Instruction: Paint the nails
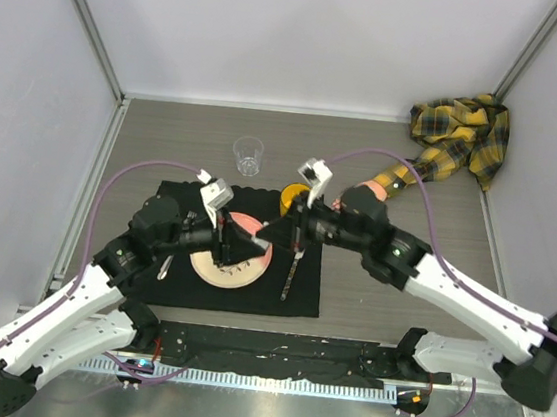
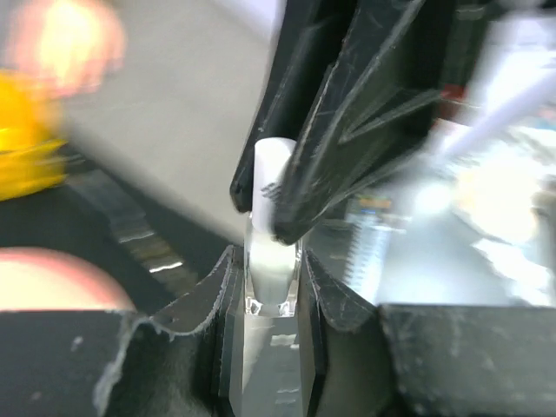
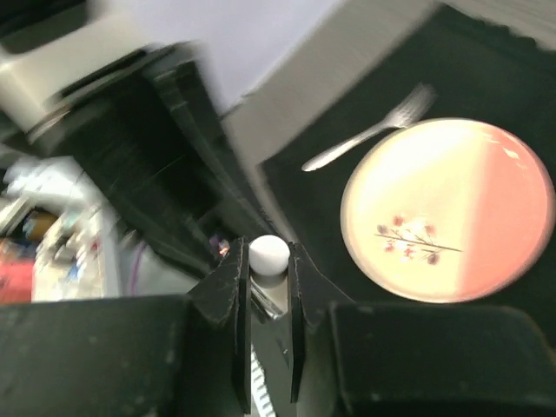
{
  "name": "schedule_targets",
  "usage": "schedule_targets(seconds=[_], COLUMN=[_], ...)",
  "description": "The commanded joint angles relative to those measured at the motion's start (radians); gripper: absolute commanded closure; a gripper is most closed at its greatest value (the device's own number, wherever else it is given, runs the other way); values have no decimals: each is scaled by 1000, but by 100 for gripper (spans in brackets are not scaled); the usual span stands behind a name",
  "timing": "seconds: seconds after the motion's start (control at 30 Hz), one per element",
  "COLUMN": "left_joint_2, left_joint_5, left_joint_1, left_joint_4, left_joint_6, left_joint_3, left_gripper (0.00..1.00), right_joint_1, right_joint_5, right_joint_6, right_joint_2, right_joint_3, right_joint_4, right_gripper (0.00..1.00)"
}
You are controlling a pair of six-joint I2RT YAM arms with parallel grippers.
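The pale peach mannequin hand [image 1: 366, 192] lies at the back right, its yellow-and-black plaid sleeve [image 1: 458, 133] trailing into the corner. Its nails are too small to make out, and my right arm covers part of it. My left gripper [image 1: 250, 248] is shut on a small clear bottle [image 2: 273, 282] above the plate. My right gripper [image 1: 276, 230] meets it from the right and is shut on the bottle's white cap [image 3: 268, 252]. In the left wrist view the cap [image 2: 271, 169] sits between the right gripper's black fingers [image 2: 347, 122]. The hand is a blur there [image 2: 65, 43].
A pink and cream plate [image 1: 239, 270] sits on a black mat [image 1: 304, 297], with a fork [image 1: 164, 266] to its left and a dark utensil [image 1: 291, 275] to its right. A clear cup [image 1: 248, 155] stands behind the mat, and a yellow cup stands on the mat at its back edge.
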Motion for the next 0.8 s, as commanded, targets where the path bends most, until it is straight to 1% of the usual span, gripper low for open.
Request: schedule_targets(seconds=[0.0,0.03,0.1,0.13,0.2,0.23,0.27,0.3,0.33,0.37,0.4,0.43,0.47,0.5,0.53,0.57,0.6,0.63,0.7,0.73,0.77], left_joint_2=[-50,-52,-63,-69,-96,-104,-113,-127,-132,-135,-135,-132,-127,-118,-101,-89,-80,-60,-46,-37,-35], left_joint_5=[375,371,352,325,277,256,199,162,126,33,-6,-43,-77,-155,-193,-226,-288,-310,-333,-339,-343], left_joint_1=[-13,-13,-13,-13,-13,-13,-13,-13,-13,-13,-13,-13,-13,-13,-13,-13,-13,-13,-13,-13,-13], left_joint_4=[674,662,595,532,487,408,359,307,203,161,107,35,-3,-36,-94,-120,-142,-178,-195,-203,-203], left_joint_6=[-333,-339,-296,-273,-215,-185,-152,-78,-45,-8,24,85,116,139,185,199,214,236,251,256,264], left_joint_3=[-72,-57,-31,-15,-11,2,15,26,52,63,75,93,104,117,138,149,169,176,183,180,178], left_gripper=[100,100,100,100,100,100,100,100,100,100,100,100,100,100,100,100,100,100,100,100,100], right_joint_1=[25,28,28,28,28,26,28,28,28,28,28,28,28,28,28,31,39,45,66,74,83], right_joint_5=[-531,-527,-502,-470,-381,-325,-262,-149,-93,-23,24,85,108,124,147,171,203,226,303,317,370], right_joint_6=[-130,-138,-72,-63,-34,-32,-30,-21,8,25,48,81,98,111,118,121,123,122,120,117,114], right_joint_2=[-52,-35,-47,-67,-78,-79,-84,-79,-81,-88,-96,-102,-110,-110,-104,-98,-82,-75,-55,-32,-16], right_joint_3=[-128,-109,-156,-170,-172,-160,-122,-101,-83,-52,-49,-49,-54,-48,-40,-14,1,17,58,74,112], right_joint_4=[405,344,430,464,458,386,332,286,202,164,156,156,156,156,156,118,95,54,24,8,-8], right_gripper=[99,99,99,99,99,86,77,70,58,54,49,41,38,34,33,33,33,32,33,32,32])
